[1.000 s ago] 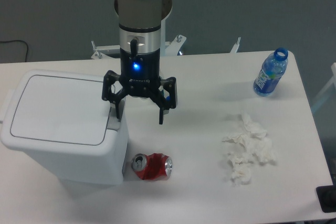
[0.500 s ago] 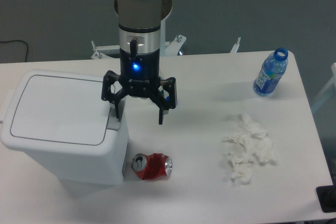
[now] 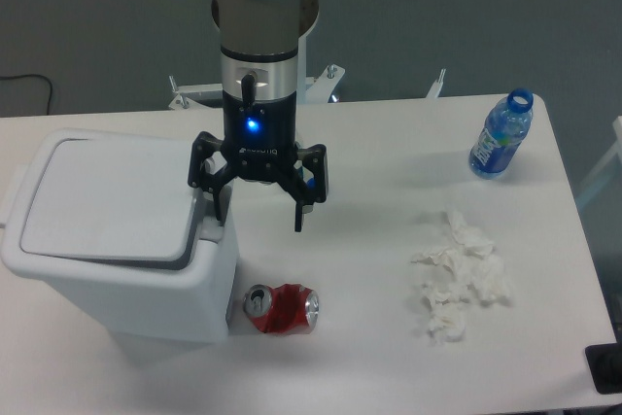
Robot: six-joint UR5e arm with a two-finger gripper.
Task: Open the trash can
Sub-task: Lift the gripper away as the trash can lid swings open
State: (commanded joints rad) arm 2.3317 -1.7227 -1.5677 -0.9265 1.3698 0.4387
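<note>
We saw the trash can [image 3: 117,250], left of the claw [image 3: 258,211], with its lid newly lifted off the rim since half a second before; our released claw's left finger stayed at its latch.

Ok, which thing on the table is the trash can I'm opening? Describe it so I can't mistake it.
Start at the left end of the white table: the trash can is the big white rectangular bin there, just left of the open gripper. Its flat lid is slightly lifted. Unlike the crushed red soda can beside its base, it is white, boxy and by far the largest object.
</note>
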